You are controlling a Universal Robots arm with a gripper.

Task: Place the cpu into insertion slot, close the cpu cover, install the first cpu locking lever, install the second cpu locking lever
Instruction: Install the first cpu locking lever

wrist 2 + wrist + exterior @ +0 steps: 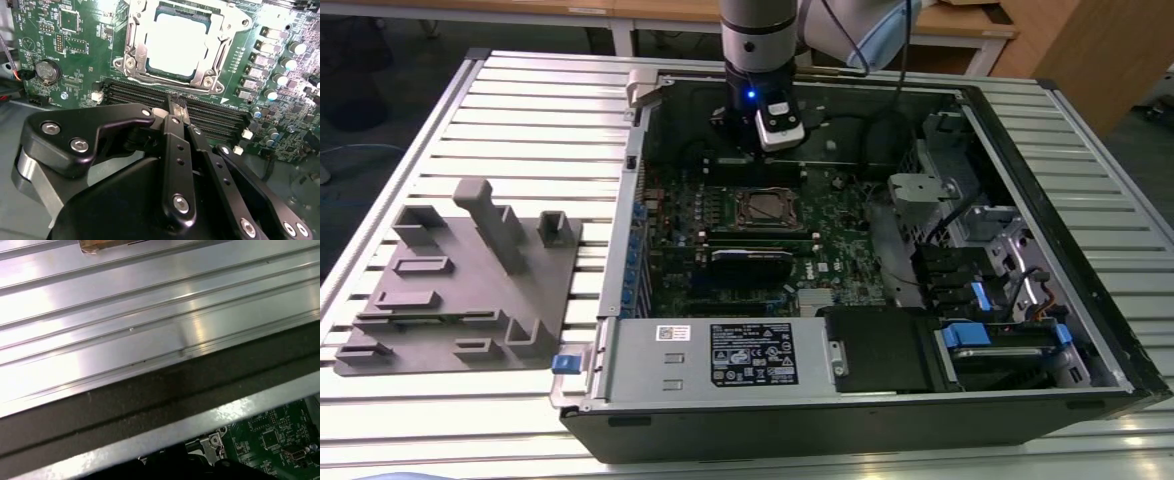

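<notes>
**Item: cpu [175, 44].** Small flat square chip with a bright silvery-grey top.
- Location: seated in the insertion slot [739, 209], in the middle of the green motherboard [60, 60] inside the open computer case [881, 420].
- Cover: the cpu cover [133, 37], a thin silver frame, appears to lie down around the chip, whose top shows through the window. Whether either locking lever is fastened, I cannot tell.

**Handling (judged).** Light and rigid. The metal lid is smooth and likely slippery, and the contact side is fragile. It is best taken by two opposite edges, kept level, and never pressed from above. The cover looks like thin springy sheet metal and is best pushed at its free edge.

**Gripper [176, 102].** The black fingers are drawn together at the tips, with nothing seen between them.

**Relation.** In the second wrist view the fingertips hang over the black memory slots [135, 92], just beside the slot and apart from the chip. In the exterior view the gripper [774, 135] stands above the board on the slot's far side.
</notes>
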